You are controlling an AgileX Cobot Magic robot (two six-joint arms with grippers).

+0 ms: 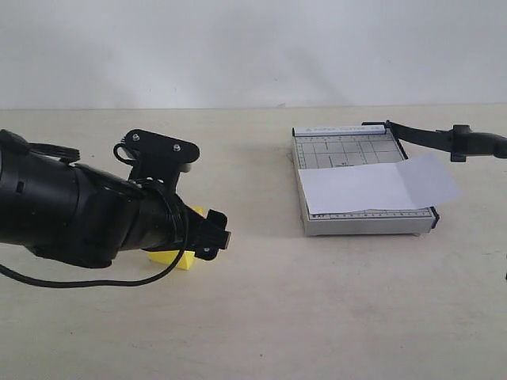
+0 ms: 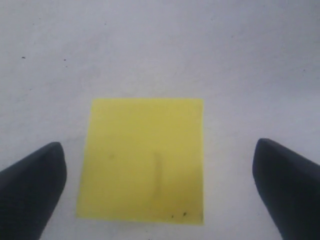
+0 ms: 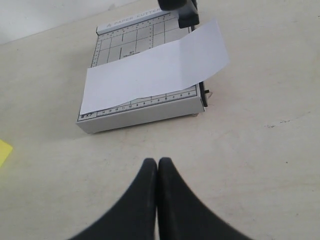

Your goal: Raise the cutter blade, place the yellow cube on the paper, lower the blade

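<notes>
From the exterior view, the black left arm (image 1: 79,210) is reaching in low over the pale surface (image 1: 317,317). The left claw (image 1: 215,236) is hanging right at the yellow cube (image 1: 176,258). Only a sliver of the cube is showing beneath and behind the claw, so this angle is not telling whether they are touching. Well apart to the right, the grey cutter board (image 1: 348,150) is sitting flat. The paper (image 1: 380,186) is lying across its nearer half, with one end sticking out past the board's right edge. The cutter blade (image 1: 428,136) is standing lifted off the board, slanting away from its far corner toward the right.

In the left wrist view, the left claw (image 2: 159,170) is spread wide. One dark finger (image 2: 30,192) is showing on each side of the yellow cube (image 2: 142,160). The cube is sitting squarely between them on the surface, with clear gaps on both sides, so nothing is gripping it.

In the right wrist view, the right claw (image 3: 158,167) is pressed together, tips touching and holding nothing. It is hovering over bare surface, well short of the cutter board (image 3: 140,114). The paper (image 3: 155,75) is lying on the board beyond it, and the cutter blade (image 3: 180,9) is just peeking in at the frame's edge. A corner of the yellow cube (image 3: 4,151) is showing at the side.
</notes>
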